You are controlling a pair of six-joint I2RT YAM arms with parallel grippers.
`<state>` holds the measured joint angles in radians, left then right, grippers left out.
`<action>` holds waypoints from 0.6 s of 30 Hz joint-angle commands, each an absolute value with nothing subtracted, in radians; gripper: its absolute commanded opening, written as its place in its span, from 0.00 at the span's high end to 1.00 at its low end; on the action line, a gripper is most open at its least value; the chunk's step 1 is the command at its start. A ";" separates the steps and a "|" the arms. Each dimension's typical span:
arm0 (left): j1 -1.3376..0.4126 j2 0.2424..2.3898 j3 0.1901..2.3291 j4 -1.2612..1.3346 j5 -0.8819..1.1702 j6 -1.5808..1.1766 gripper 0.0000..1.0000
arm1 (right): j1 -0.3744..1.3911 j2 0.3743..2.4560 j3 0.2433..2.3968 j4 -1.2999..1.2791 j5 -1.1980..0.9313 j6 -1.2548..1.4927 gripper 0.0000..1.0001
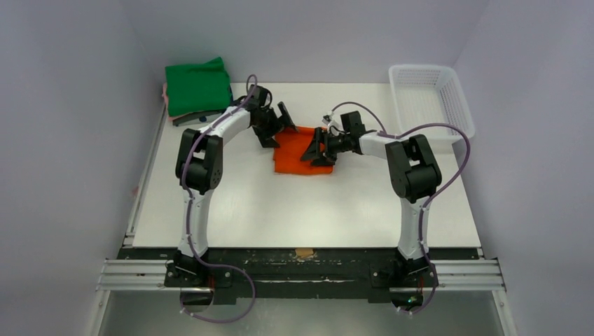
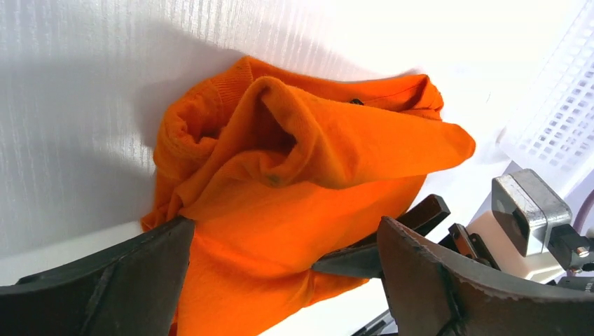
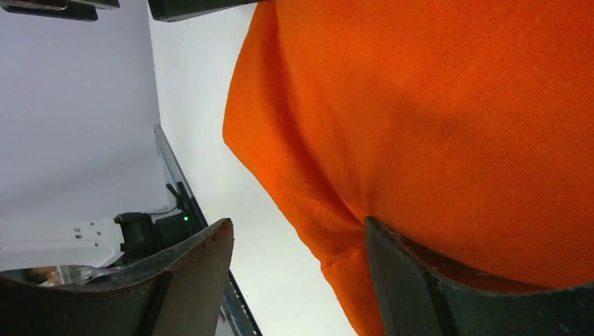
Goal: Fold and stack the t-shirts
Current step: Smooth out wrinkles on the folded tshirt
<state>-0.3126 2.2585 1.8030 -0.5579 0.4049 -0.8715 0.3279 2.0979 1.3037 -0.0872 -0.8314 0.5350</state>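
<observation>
The orange t-shirt (image 1: 293, 159) lies as a folded, rumpled bundle at the table's middle back. My left gripper (image 1: 279, 127) hovers at its left back edge, jaws wide apart; in the left wrist view the orange t-shirt (image 2: 294, 175) fills the gap between the fingers (image 2: 126, 280) without being pinched. My right gripper (image 1: 316, 150) rests on the shirt's right side, open; one of its fingers (image 3: 420, 280) presses against the orange t-shirt (image 3: 455, 126), the other stands off it over bare table. A green t-shirt (image 1: 198, 87) tops a stack at the back left, a pink edge (image 1: 167, 94) showing below it.
A white mesh basket (image 1: 429, 98) stands at the back right. White walls close in the table on the left, back and right. The table's metal rail (image 1: 140, 182) runs along the left edge. A dark layer (image 1: 202, 117) shows under the green stack.
</observation>
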 commanded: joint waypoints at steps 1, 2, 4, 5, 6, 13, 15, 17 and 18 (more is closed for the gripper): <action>-0.312 2.278 1.851 -0.614 0.316 -0.859 0.00 | 0.310 2.159 1.274 -0.115 -0.743 0.468 0.31; -0.311 2.271 1.851 -0.618 0.310 -0.855 0.00 | 0.310 2.158 1.276 -0.128 -0.740 0.463 0.31; -0.310 2.252 1.856 -0.627 0.307 -0.848 0.00 | 0.309 2.138 1.280 -0.136 -0.743 0.457 0.31; -0.309 2.235 1.858 -0.628 0.307 -0.843 0.00 | 0.310 2.120 1.285 -0.140 -0.747 0.455 0.31; -0.310 2.214 1.858 -0.631 0.303 -0.838 0.00 | 0.310 2.098 1.297 -0.152 -0.745 0.450 0.30; -0.311 2.002 1.768 -0.635 0.185 -0.795 0.00 | 0.303 1.918 1.391 -0.227 -0.656 0.426 0.25; -0.310 1.956 1.722 -0.641 0.143 -0.779 0.00 | 0.296 1.867 1.384 -0.211 -0.634 0.443 0.24; -0.308 1.940 1.702 -0.670 0.119 -0.754 0.00 | 0.285 1.825 1.370 -0.201 -0.588 0.459 0.23; -0.308 1.944 1.697 -0.685 0.109 -0.746 0.00 | 0.277 1.806 1.358 -0.195 -0.561 0.465 0.23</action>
<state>-0.3141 2.0224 1.7298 -0.6460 0.2028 -0.8104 0.3004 1.9152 1.3369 -0.2073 -0.6724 0.4664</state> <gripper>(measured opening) 0.998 0.765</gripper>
